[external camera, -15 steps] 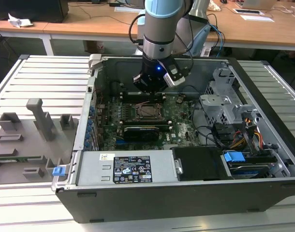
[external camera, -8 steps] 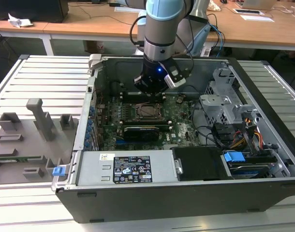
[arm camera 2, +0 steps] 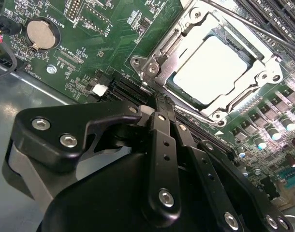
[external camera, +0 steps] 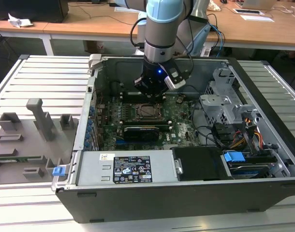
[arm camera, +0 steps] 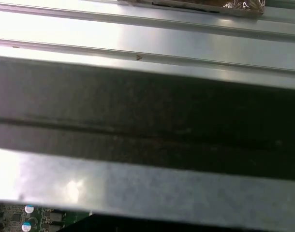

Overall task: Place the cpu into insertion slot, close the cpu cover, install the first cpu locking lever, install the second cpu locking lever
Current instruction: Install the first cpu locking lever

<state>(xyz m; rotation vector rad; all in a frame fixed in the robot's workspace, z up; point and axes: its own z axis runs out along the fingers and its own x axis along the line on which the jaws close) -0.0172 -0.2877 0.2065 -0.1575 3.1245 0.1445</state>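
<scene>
Pale square cpu (arm camera 2: 216,70) under grey metal cpu cover (arm camera 2: 263,77), black tool (arm camera 2: 159,104) narrowed, empty, beside it

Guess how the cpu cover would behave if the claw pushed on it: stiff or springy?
The cpu cover looks like thin stamped metal, so probably slightly springy. It lies flat over the cpu, so it likely won't shift. The bare metal may be slippery.

I see my arm (external camera: 162,24) in pale blue and silver, dark cables alongside, ending in a black end effector (arm camera 2: 159,104) with silver screws
</scene>
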